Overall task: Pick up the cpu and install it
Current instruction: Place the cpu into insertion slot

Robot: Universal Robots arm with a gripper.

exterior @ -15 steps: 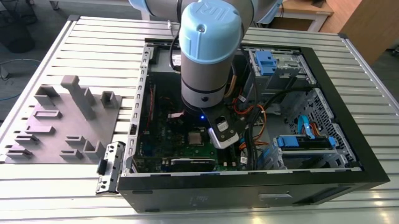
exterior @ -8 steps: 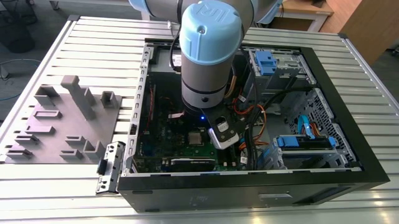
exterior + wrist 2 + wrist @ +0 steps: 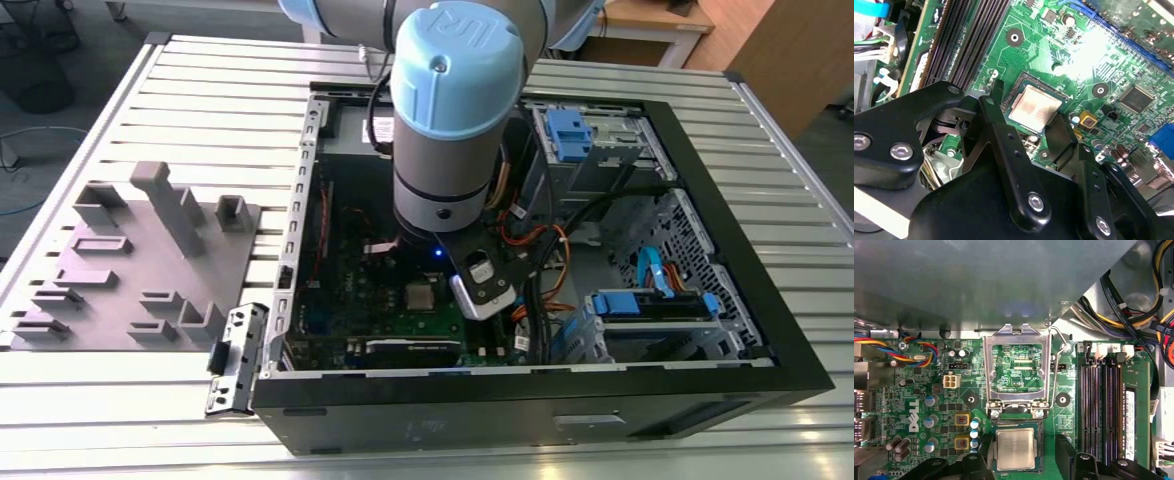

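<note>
One cpu [image 3: 1015,449] in its socket [image 3: 1040,452] (load frame [image 3: 1016,336] open) between the tool's [image 3: 1024,441] spread fingers [image 3: 1064,452]

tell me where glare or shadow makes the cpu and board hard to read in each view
Second wrist view: a white glare patch washes out part of the motherboard beside the cpu, whose lid has only a soft sheen. First wrist view: even light, with the cpu and the raised socket frame free of glare. Exterior view: the case interior is dim beneath the arm.
</note>
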